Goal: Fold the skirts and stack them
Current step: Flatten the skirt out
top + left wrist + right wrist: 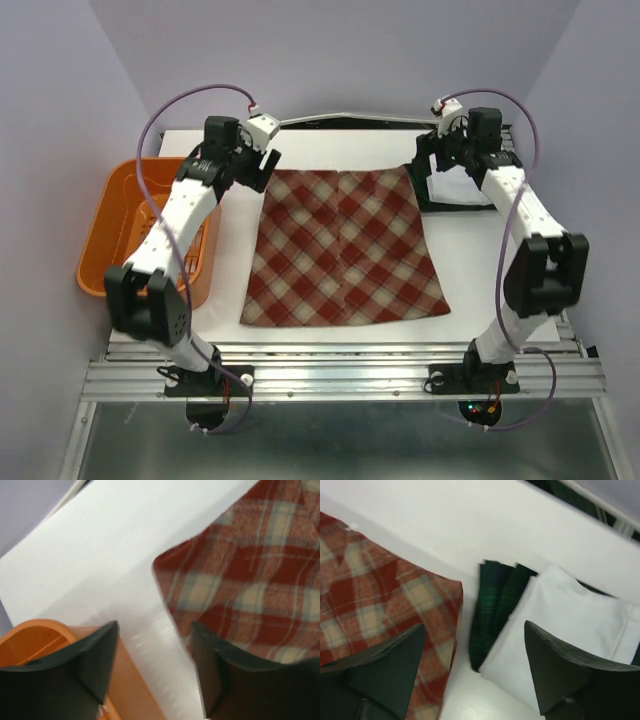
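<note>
One skirt point(345, 245) spread, two skirts point(560, 625) stacked — folded

Above the metal rail point(340, 378), the left arm point(185, 205) and right arm point(520, 205) are white with black joints. A purple cable point(146, 130) loops by each. The left gripper point(154, 626) and right gripper point(474, 626) have dark fingers point(90, 660)

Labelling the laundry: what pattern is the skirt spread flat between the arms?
The skirt is red-and-tan plaid, clearest in the top external view.
</note>
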